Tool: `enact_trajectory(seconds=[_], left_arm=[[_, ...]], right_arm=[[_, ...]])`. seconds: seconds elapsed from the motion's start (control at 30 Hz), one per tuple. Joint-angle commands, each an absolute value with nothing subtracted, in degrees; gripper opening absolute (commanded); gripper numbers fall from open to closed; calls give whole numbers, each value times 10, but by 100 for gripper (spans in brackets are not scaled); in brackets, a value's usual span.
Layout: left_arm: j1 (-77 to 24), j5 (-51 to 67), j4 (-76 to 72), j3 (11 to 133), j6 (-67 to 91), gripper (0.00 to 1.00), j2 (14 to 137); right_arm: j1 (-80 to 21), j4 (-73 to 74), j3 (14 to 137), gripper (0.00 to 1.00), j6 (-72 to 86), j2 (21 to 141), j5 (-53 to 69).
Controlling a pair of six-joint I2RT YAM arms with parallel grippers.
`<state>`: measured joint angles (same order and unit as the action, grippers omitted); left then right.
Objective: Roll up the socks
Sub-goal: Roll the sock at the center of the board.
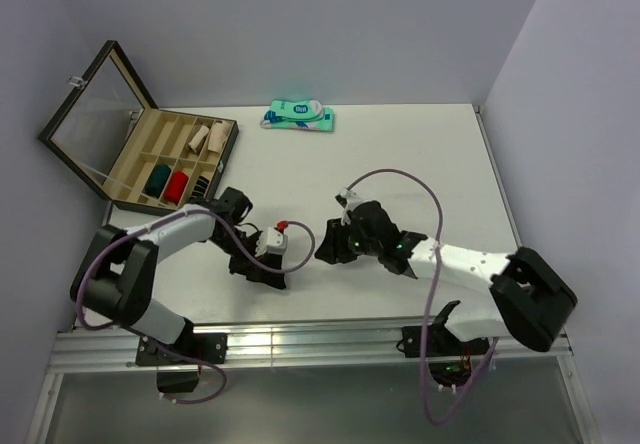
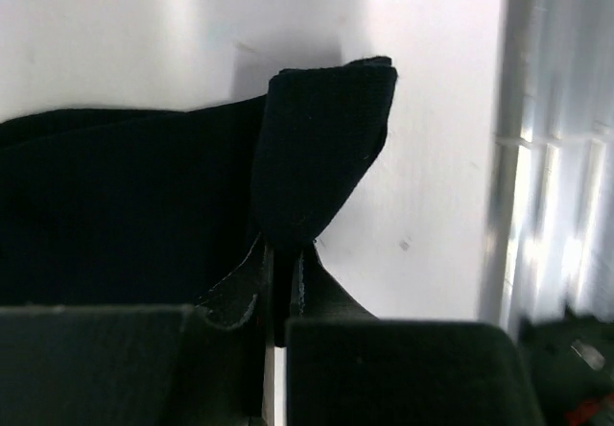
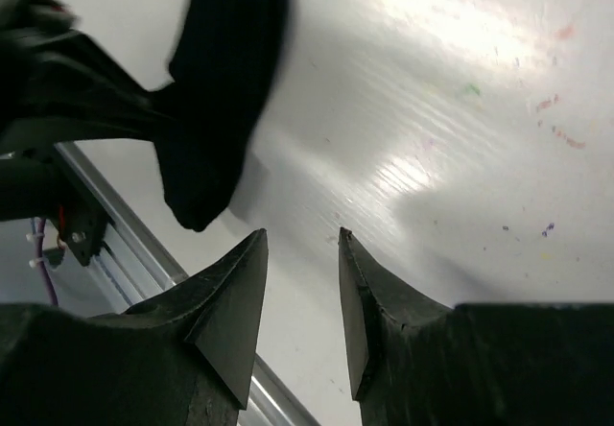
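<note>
**Left gripper clamped on black sock; right gripper empty**

Fingers of the left gripper are seen pinched shut on a raised fold of the sock, nr the front edge of the white table. The right gripper is held part-open beside it, w/ nothing btwn its fingers. Faint coloured specks are seen on the glossy tabletop. Plain pale walls enclose it. A compartmented box is set at far left.

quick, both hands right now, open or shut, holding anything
Left hand: closed, pinching a fold of the black sock.
Right hand: open, holding nothing.
</note>
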<state>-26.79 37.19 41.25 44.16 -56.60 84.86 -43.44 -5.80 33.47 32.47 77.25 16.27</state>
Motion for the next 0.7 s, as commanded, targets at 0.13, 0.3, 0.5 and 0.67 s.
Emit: enact_trajectory(seconds=[0.13,0.3,0.5,0.67], left_arm=[[-204,478,658,542,-719,0,956],[-192,484,720,594,-749,0,1031],[-185,483,751,613,-765,0,1081],[-179,489,758,621,-766,0,1094]], right_arm=[[-524,-156,291,44,237,650,-29],[-631,-137,346,45,154,685,-69],[-695,-112,428,50,94,789,-102],[-727,-81,498,53,58,890,-108]])
